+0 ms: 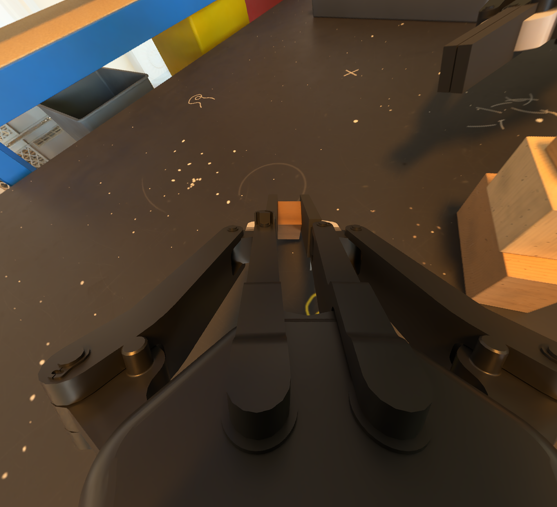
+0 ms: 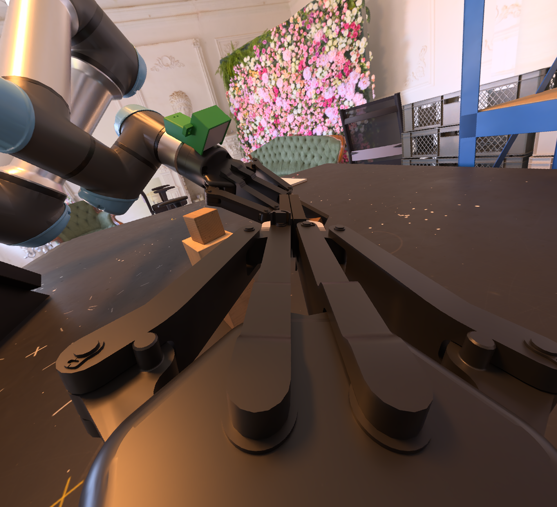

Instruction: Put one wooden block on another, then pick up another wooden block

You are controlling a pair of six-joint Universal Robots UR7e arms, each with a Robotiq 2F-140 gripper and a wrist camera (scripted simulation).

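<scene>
The stacking half of the task looks done: at the right edge of the left wrist view one wooden block, the top block (image 1: 524, 200), sits turned at an angle on a larger bottom block (image 1: 494, 257), and the right wrist view shows the same stack left of centre, top block (image 2: 205, 225) resting askew on the bottom block (image 2: 199, 247). The second half appears to be in hand. In the centre of the left wrist view the left gripper (image 1: 289, 215) has its fingers drawn narrow around a small third block (image 1: 288, 219), which fills the gap between the pads; whether that block has left the dark bench (image 1: 211, 131) or rests on it cannot be told from this angle, so the lift is what remains to confirm. The right gripper (image 2: 290, 209) has its fingers pressed together with nothing between them, its tips near the middle of its own view, just in front of the left gripper, whose arm reaches in from the upper left. As for writing, the bench carries only pale chalk-like scribbles, a cross, faint rings and a few yellow marks, none of them readable as words, and no brand mark or label is legible on the blocks, the grippers, the green housing (image 2: 208, 128) on the left wrist or the coloured bins (image 1: 223, 22) in the upper left.
</scene>
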